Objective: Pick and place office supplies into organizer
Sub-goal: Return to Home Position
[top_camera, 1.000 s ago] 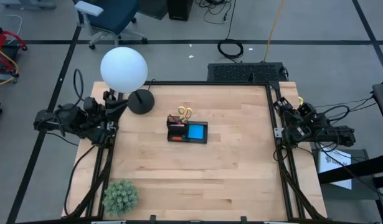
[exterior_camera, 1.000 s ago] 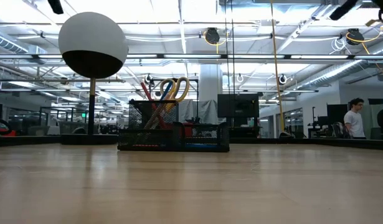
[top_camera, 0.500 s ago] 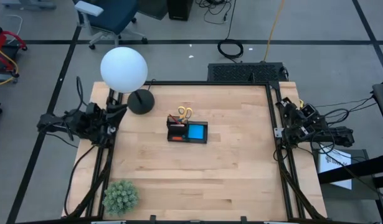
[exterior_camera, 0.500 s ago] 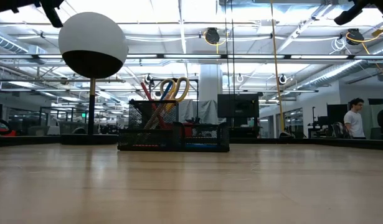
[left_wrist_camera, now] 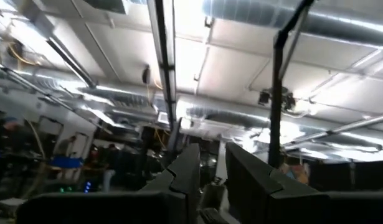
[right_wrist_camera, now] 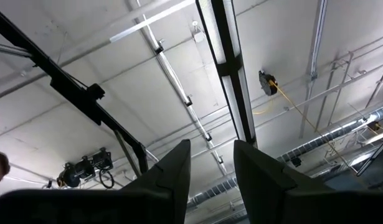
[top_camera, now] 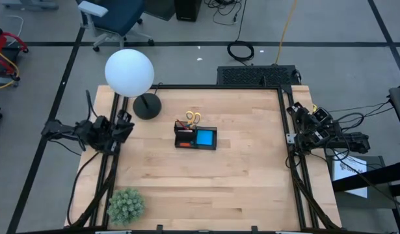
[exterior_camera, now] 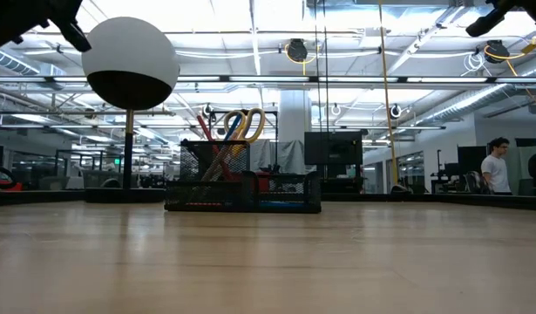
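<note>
The black mesh organizer [top_camera: 195, 137] [exterior_camera: 241, 189] stands on its base near the middle of the table. The yellow-handled scissors [top_camera: 194, 117] [exterior_camera: 243, 126] and the red pens [exterior_camera: 206, 138] stick upright out of its tall compartment. The blue note pad [top_camera: 204, 137] lies in its low compartment. My left gripper [top_camera: 126, 126] [left_wrist_camera: 213, 154] is folded back at the table's left edge. It points up at the ceiling, open by a narrow gap, with nothing between the fingers. My right gripper [top_camera: 308, 117] [right_wrist_camera: 211, 152] sits folded at the right edge, also pointing up, narrowly open and holding nothing.
A lamp with a white globe [top_camera: 129, 71] and a round black base [top_camera: 147, 105] stands at the far left. A green spiky plant [top_camera: 125, 205] sits at the near left corner. Bare wood [top_camera: 206, 182] lies around the organizer. People stand in the room beyond [exterior_camera: 494, 167].
My left arm has sunk and folded down at the table's left edge. Its gripper has drawn a little toward the near edge and tipped. In the low view the arm has come into the top left corner. The organizer and its contents have stayed put.
</note>
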You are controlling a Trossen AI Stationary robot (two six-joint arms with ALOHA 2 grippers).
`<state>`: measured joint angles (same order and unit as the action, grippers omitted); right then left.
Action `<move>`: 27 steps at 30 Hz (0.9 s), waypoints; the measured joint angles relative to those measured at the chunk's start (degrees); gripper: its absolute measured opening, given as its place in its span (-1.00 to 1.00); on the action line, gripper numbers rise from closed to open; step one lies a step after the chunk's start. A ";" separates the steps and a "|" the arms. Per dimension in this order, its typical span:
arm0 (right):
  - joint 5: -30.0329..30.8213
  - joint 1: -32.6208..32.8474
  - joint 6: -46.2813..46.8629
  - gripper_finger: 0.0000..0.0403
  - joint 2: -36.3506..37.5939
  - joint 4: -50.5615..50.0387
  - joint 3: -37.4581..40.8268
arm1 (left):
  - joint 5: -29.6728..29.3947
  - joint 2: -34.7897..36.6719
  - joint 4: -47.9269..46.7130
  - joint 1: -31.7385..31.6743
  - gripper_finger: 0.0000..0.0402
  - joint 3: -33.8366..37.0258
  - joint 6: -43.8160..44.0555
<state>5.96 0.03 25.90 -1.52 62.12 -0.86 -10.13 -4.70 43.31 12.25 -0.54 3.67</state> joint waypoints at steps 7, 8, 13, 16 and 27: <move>-0.07 0.00 0.41 -0.45 0.00 -0.81 0.02 | 1.13 0.71 -4.91 0.74 -0.60 -0.02 3.09; -0.05 0.00 0.39 -0.45 0.00 -1.60 0.02 | 1.13 0.71 -5.19 0.81 -0.60 -0.02 3.86; 0.02 0.00 0.34 -0.45 -0.02 -6.16 0.02 | 1.13 0.56 -6.06 0.96 -0.60 -0.02 10.15; 0.01 0.00 0.49 -0.45 -0.01 -9.82 0.02 | 1.13 0.56 -6.10 0.96 -0.60 -0.02 12.38; 0.02 0.02 -7.05 -0.45 -0.04 -27.19 0.05 | 1.11 0.56 -7.49 0.96 -0.60 -0.02 10.76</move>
<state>5.97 0.05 18.85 -1.56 34.93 -0.81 -9.02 -4.14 35.82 13.21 -0.56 14.42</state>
